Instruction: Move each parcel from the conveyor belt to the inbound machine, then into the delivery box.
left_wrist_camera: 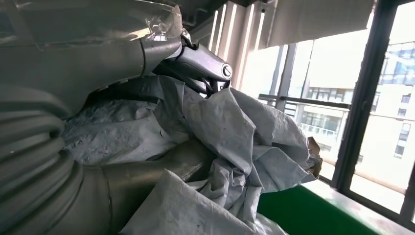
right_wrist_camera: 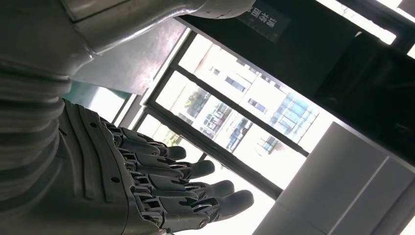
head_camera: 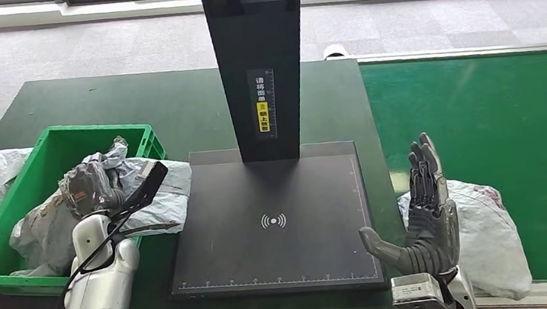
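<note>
the left robot hand (head_camera: 89, 191) grips a soft, crumpled grey parcel (head_camera: 136, 192) over the rim of the green box (head_camera: 54, 139), while the right robot hand (head_camera: 422, 212) stands open and empty beside another limp, light-looking parcel (head_camera: 486, 236) on the belt (head_camera: 496, 116), likely best gathered by its bunched middle.

Crumpled grey parcel (head_camera: 117, 188) over green delivery box (head_camera: 55, 147) rim — another parcel (head_camera: 486, 236) on conveyor belt (head_camera: 496, 116).

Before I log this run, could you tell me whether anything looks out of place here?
One thing: the grey parcel gripped by the left hand drapes over the green delivery box's rim toward the scanner plate, not fully inside. The right hand is open beside another parcel.
</note>
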{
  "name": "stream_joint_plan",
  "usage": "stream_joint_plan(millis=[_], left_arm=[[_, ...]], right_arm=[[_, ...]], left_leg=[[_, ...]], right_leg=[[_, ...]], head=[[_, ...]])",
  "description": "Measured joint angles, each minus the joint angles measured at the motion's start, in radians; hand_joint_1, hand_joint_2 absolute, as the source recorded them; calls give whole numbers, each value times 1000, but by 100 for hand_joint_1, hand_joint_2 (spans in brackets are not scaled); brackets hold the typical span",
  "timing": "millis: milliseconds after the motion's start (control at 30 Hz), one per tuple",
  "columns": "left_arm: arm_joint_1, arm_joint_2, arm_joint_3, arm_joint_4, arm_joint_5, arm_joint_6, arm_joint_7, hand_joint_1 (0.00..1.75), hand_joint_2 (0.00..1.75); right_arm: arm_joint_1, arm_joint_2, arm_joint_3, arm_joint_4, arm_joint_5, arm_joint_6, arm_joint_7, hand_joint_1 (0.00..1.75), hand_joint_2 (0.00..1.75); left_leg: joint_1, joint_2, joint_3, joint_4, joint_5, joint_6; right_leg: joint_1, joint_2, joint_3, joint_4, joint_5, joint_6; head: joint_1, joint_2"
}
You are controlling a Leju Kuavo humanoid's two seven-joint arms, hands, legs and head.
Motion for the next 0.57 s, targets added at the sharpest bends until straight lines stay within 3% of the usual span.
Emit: stream_joint_plan(millis=[67, 133, 300, 400, 567], left_arm=[[13, 2, 9, -52, 0, 2, -3, 3, 87], [29, -6, 19, -116, 0, 11, -27, 0, 0], [79, -67, 41, -284, 32, 10, -142, 0, 0], [101, -93, 45, -349, 47, 7, -161, 0, 0], [139, -117, 46, -416, 205, 6, -250, 0, 0]], right_arm=[[0, 10, -15, -7, 8, 9, -2, 0, 175], [0, 21, -28, -14, 15, 13, -3, 0, 175], [0, 39, -54, -23, 21, 1, -6, 0, 175], [0, 43, -60, -24, 20, -2, -7, 0, 175], [1, 45, -64, -25, 14, -16, -9, 0, 175]], left_leg=[[0, -1, 0, 0, 0, 0], [0, -1, 0, 0, 0, -1], [-1, -1, -1, 0, 0, 0], [-1, -1, -1, 0, 0, 0], [-1, -1, -1, 0, 0, 0]], right_leg=[[0, 0, 0, 0, 0, 0], [0, 0, 0, 0, 0, 0], [-1, -1, 0, -1, 0, 0], [-1, -1, 0, -1, 0, 0], [-1, -1, 0, -1, 0, 0]], head=[[0, 0], [0, 0], [0, 0], [0, 0], [0, 0]])
